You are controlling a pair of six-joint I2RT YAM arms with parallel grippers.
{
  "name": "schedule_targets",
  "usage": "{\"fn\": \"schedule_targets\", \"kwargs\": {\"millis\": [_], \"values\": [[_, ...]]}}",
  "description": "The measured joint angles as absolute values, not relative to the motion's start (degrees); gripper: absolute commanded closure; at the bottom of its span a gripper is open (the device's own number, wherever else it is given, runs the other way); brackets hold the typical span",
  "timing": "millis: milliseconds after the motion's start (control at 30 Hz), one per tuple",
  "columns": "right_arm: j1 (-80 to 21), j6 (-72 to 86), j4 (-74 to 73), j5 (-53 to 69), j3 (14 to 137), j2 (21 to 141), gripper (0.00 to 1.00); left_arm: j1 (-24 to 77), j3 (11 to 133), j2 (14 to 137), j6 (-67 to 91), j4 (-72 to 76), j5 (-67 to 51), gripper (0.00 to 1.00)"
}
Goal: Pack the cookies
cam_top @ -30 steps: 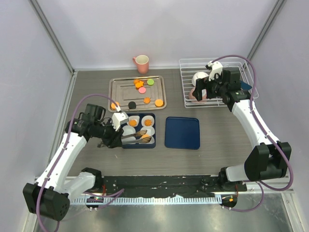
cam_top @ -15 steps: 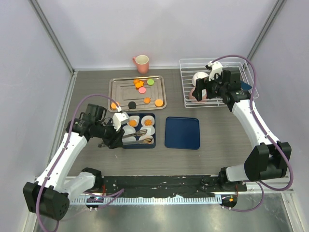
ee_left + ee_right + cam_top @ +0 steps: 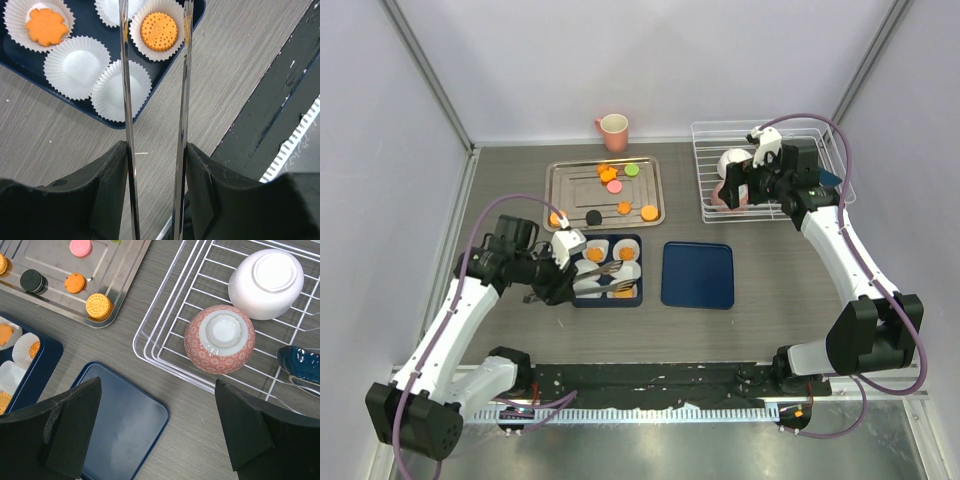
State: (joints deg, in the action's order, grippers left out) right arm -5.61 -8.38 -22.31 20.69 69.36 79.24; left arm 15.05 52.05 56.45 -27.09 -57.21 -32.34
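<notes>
Several cookies [image 3: 606, 172] lie on the steel tray [image 3: 570, 190]: orange, pink, green and black discs. My left gripper [image 3: 156, 155] holds a pair of metal tongs [image 3: 184, 100], their blades spread over the dark blue box [image 3: 638, 268]. Between the blade tips a round orange cookie [image 3: 158, 31] lies in a white paper cup. A flower-shaped orange cookie [image 3: 46, 26] fills another cup, and two cups [image 3: 77, 66] nearer me are empty. My right gripper [image 3: 157, 390] hangs open above the table between the wire rack and the blue lid [image 3: 125, 425], holding nothing.
A pink mug [image 3: 612, 127] stands behind the tray. The wire rack [image 3: 165, 340] at the back right holds an upturned red patterned bowl [image 3: 220, 340] and a white bowl [image 3: 265, 282]. The lid lies flat to the right of the box.
The tongs' blades have spread apart and their tips are over the box's near right cup, where the round orange cookie now lies free. The right arm has not moved.
</notes>
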Motion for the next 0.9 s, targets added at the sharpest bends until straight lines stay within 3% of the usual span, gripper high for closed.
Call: {"fn": "schedule_targets", "kwargs": {"millis": [300,900], "values": [[-5.52,-8.38,-22.31,20.71,69.36,79.24,0.00,15.11,56.62,57.12,-22.35,-54.13,-30.85,0.49],[-5.52,-8.40,-22.31,20.73,69.30,79.37,0.00,15.14,70.61,78.96,-10.98,-36.60,-17.78,0.50]]}}
